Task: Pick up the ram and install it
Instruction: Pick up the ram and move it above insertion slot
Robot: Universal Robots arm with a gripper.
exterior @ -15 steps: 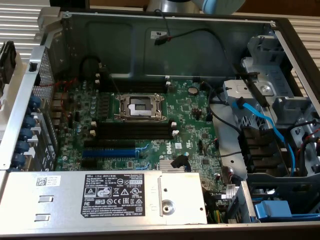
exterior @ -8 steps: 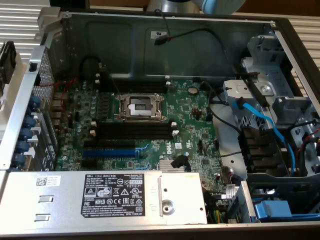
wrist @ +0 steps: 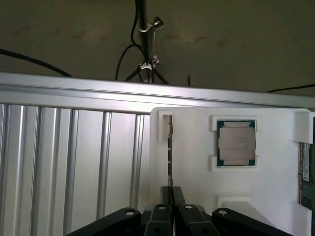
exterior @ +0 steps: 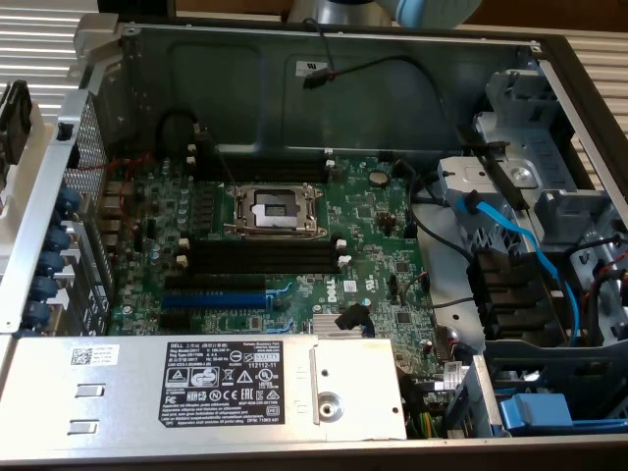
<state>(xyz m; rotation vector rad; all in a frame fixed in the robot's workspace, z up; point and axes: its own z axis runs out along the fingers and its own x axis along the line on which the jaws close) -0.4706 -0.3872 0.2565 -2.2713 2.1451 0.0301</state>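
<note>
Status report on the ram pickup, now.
Gripper shut on long thin dark ram stick, edge-on. Stick seated in white plastic tray slot, not lifted. Black memory slots on green motherboard empty.

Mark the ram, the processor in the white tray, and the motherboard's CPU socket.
ram (wrist: 170, 147): wrist view, its thin edge.
processor (wrist: 236, 143): wrist view, metal lid centre.
CPU socket (exterior: 273, 209): exterior view, socket centre.

My gripper (wrist: 172, 189) is showing matte black all over: two slim flat fingers (wrist: 166, 194) are rising out of four blocky links (wrist: 115, 222), each carrying a round pin (wrist: 130, 213) that is catching pale light. My arm (exterior: 339, 8) is showing a silver-grey tube and a pale blue cap (exterior: 432, 10).
</note>
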